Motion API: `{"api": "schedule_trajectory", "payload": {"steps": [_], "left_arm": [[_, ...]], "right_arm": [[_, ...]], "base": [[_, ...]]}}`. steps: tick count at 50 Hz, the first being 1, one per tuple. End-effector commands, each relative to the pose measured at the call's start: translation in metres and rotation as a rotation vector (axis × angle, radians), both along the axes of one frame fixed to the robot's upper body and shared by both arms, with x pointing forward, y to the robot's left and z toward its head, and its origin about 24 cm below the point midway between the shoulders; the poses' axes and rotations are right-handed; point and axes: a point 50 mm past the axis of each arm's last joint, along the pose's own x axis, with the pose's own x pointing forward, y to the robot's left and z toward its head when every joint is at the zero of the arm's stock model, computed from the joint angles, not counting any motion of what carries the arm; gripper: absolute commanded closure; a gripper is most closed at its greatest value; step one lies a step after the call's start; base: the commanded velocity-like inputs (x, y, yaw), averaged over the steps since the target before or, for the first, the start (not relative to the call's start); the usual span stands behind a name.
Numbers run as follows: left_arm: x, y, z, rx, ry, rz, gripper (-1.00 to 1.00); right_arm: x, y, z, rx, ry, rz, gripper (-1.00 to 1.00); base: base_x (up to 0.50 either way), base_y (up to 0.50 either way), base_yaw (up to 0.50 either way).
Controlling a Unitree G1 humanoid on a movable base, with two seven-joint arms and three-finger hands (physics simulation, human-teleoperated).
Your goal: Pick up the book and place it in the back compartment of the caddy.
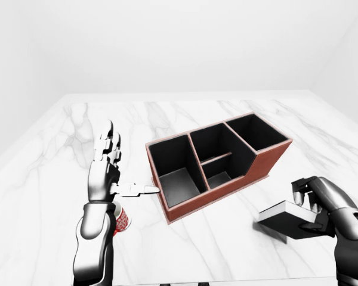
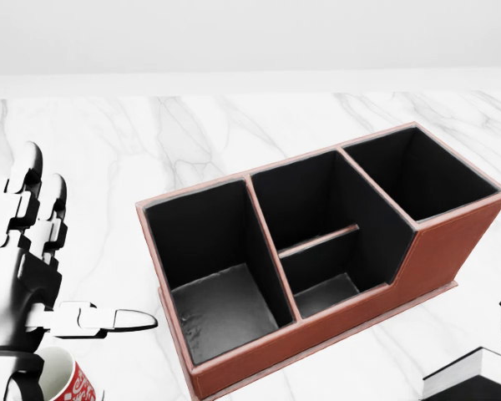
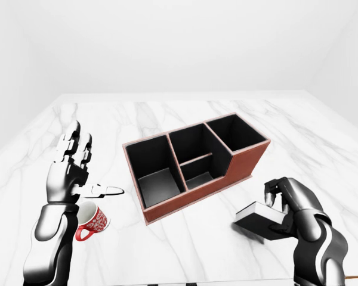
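Observation:
The book [image 3: 259,218], dark-covered with white page edges, is held in my right hand [image 3: 283,210] at the lower right of the right-eye view, lifted slightly off the marble; its corner shows in the head view [image 2: 472,376]. The caddy [image 1: 218,164] is a brown box with black compartments: one large at the left end, one at the far right end, and a middle section split by a low divider. It stands empty and angled at the centre. My left hand [image 1: 107,164] is open, fingers up, thumb pointing at the caddy's left end.
A white mug with red print [image 3: 92,220] lies on its side just below my left hand. The white marble table [image 1: 185,119] extends to a pale wall at the top of the views.

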Motion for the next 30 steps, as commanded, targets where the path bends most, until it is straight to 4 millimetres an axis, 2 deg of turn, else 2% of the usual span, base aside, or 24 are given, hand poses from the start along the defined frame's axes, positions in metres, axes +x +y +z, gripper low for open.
{"api": "schedule_trajectory", "payload": {"steps": [1,15,21,30], "left_arm": [[0.0,0.001,0.001,0.0,-0.005,0.002,-1.0],[0.0,0.0,0.0,-0.001,0.0,0.002,-1.0],[0.002,0.0,-0.001,-0.002,0.005,0.004,-1.0],[0.001,0.0,0.0,-0.001,0.001,0.003,-1.0]], "right_arm": [[0.013,0.017,0.022,-0.052,-0.057,0.071,1.0],[0.027,0.042,0.035,-0.109,-0.077,0.165,1.0],[0.031,0.054,0.051,-0.153,-0.1,0.216,1.0],[0.033,0.061,0.063,-0.184,-0.119,0.247,1.0]], "base": [[0.0,0.0,0.0],[0.0,0.0,0.0],[0.0,0.0,0.0],[0.0,0.0,0.0]]}}
